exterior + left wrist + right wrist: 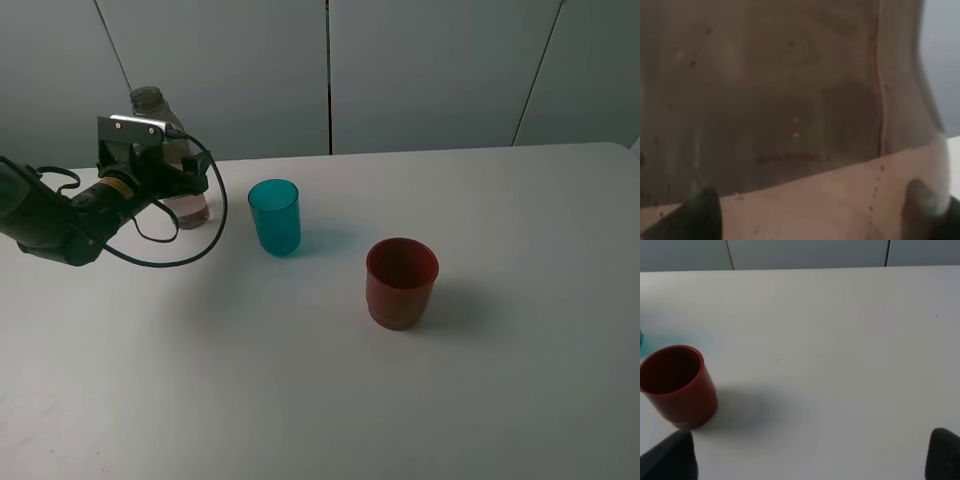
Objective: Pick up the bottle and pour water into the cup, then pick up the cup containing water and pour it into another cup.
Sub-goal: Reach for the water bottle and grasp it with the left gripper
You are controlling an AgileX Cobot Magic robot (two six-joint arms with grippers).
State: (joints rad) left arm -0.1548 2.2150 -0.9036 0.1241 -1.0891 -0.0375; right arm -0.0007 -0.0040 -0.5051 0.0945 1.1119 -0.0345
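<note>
The clear brownish bottle (148,102) stands upright at the back left of the table. My left gripper (188,182) reaches around its lower body, jaws open wide on either side. In the left wrist view the bottle (790,100) fills the picture, with the left gripper (812,210) showing a dark fingertip at each side of it. The teal cup (274,216) stands to the right of the bottle, apart from it. The red cup (401,283) sits further right and nearer. My right gripper (810,460) is open above bare table beside the red cup (676,385); the exterior view does not show it.
The white table (500,400) runs back to a grey panelled wall (420,70). A black cable (205,235) loops from the left arm down beside the bottle. A sliver of the teal cup (641,337) shows in the right wrist view.
</note>
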